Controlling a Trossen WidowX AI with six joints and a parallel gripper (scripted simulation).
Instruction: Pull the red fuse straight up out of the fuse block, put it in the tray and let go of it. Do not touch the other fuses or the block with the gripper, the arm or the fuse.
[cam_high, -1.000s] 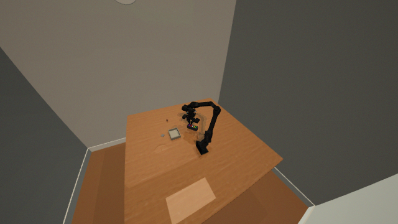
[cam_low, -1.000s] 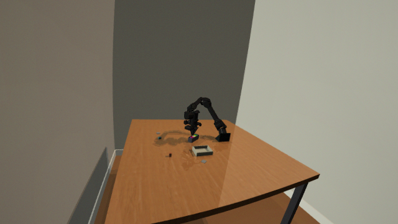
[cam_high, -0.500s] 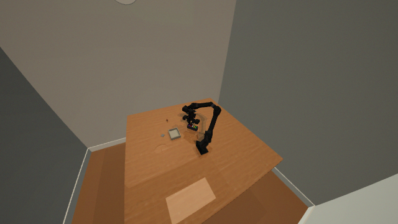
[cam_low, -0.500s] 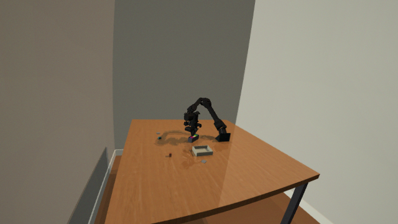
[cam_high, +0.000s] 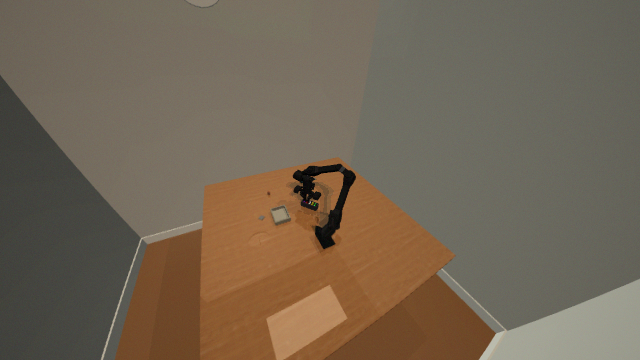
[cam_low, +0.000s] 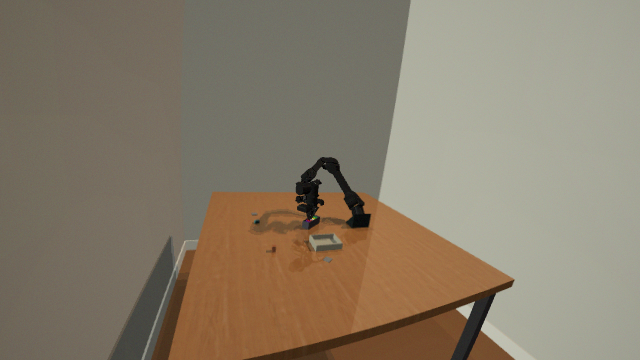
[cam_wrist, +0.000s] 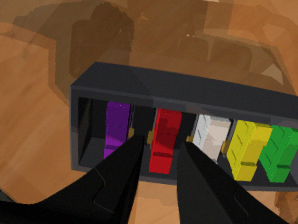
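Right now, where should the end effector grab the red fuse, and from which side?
Grip the red fuse by its exposed top, coming straight down from above. It stands in the fuse block with the purple fuse and white fuse close on either side, but the pads should likely close along the row, not across it. The end effector already straddles it, holding nothing.

Bare test room, plain grey walls (cam_low: 280, 90), wooden table (cam_low: 280, 300) (no furnishings)

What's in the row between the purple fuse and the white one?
The red fuse sits between the purple fuse and the white fuse, still in the block. The wrist view shows it best.
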